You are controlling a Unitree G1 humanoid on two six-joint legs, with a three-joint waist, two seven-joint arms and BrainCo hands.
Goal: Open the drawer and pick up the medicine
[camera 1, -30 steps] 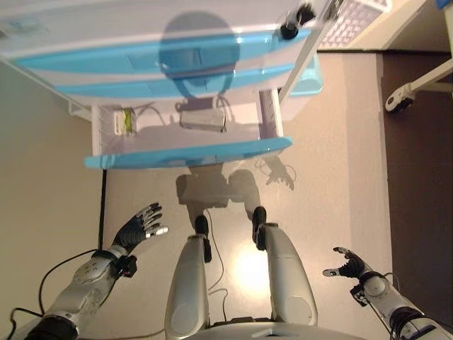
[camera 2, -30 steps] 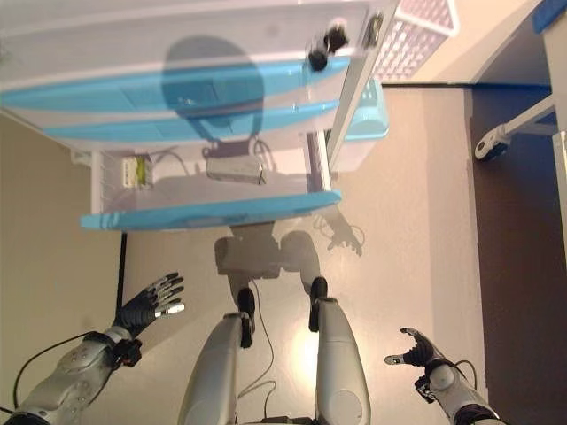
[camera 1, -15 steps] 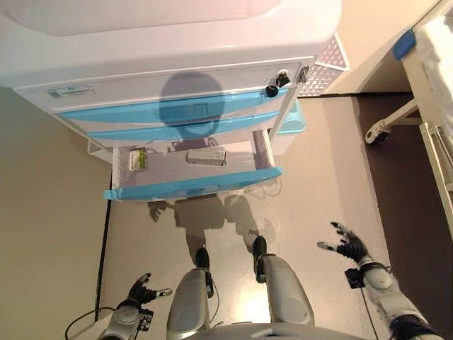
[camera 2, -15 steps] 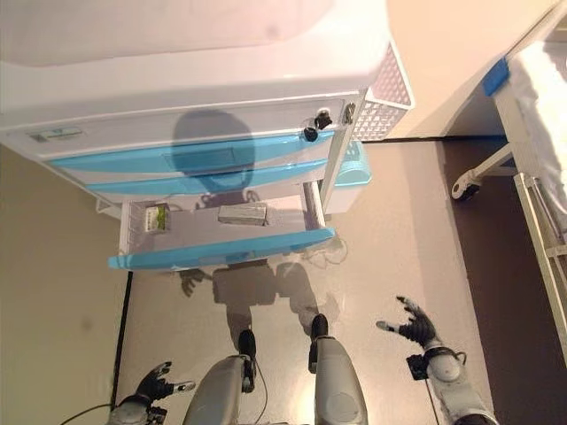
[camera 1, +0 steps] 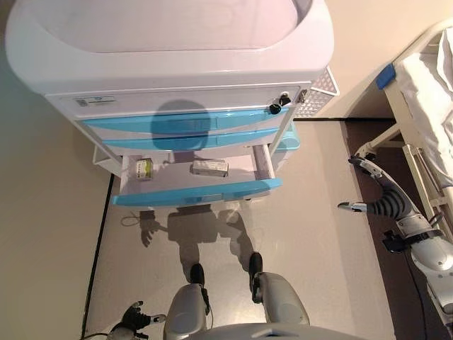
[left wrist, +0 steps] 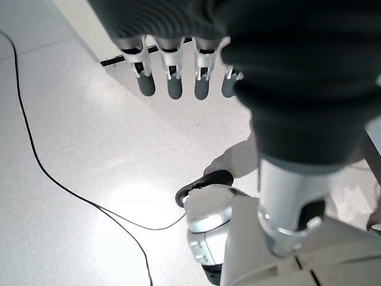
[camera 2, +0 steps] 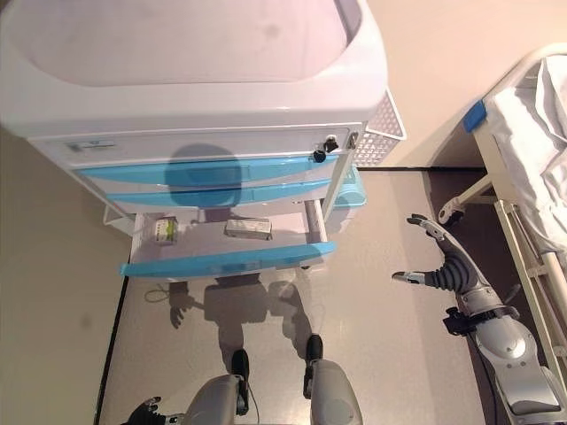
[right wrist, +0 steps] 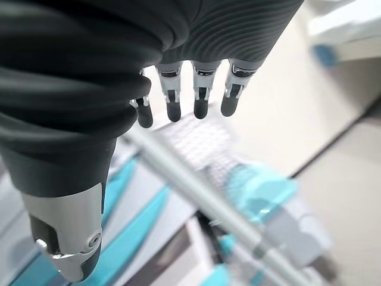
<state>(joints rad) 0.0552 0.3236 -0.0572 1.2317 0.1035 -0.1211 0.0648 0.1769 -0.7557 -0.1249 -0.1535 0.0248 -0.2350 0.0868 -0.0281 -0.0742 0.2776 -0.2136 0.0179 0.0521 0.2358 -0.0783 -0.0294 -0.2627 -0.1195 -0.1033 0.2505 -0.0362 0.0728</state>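
Below, the lowest drawer (camera 1: 196, 191) of the white cart (camera 1: 170, 64) stands pulled out. Inside lie a medicine box (camera 1: 209, 168) near the middle and a small green-labelled packet (camera 1: 144, 168) at its left end. The right hand (camera 1: 379, 202) hangs beside the cart, fingers spread, empty. The left hand (camera 1: 134, 317) is low beside the left leg, fingers loose, empty.
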